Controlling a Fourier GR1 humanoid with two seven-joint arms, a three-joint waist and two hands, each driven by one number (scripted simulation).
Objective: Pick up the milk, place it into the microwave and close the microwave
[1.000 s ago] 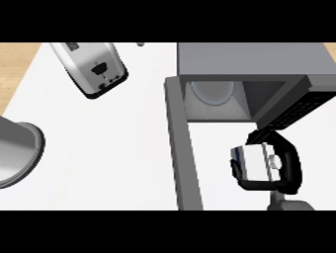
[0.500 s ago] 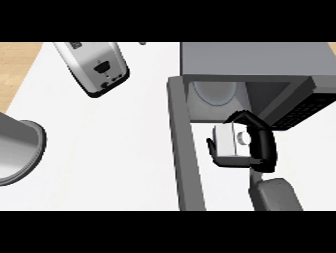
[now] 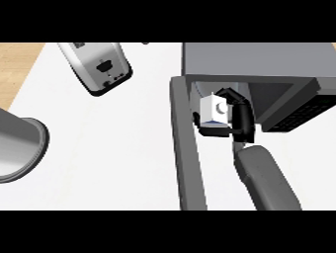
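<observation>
A white milk carton with a blue panel (image 3: 215, 110) is held at the mouth of the grey microwave (image 3: 266, 62). My right hand (image 3: 240, 118) curls round the carton from its right side, its grey forearm (image 3: 266, 180) coming up from the lower edge. The microwave door (image 3: 188, 148) stands open, swung out to the left of the carton as a long grey slab. The pale inside of the microwave shows just behind the carton. My left hand is out of sight.
A silver toaster (image 3: 97, 66) lies at the upper left of the white counter (image 3: 105, 148). A large grey metal pot (image 3: 7, 143) stands at the left edge. The microwave's dark control panel (image 3: 306, 108) is right of the hand.
My right hand has carried the milk carton up and to the left, from beside the open door to the microwave's opening. More forearm now shows.
</observation>
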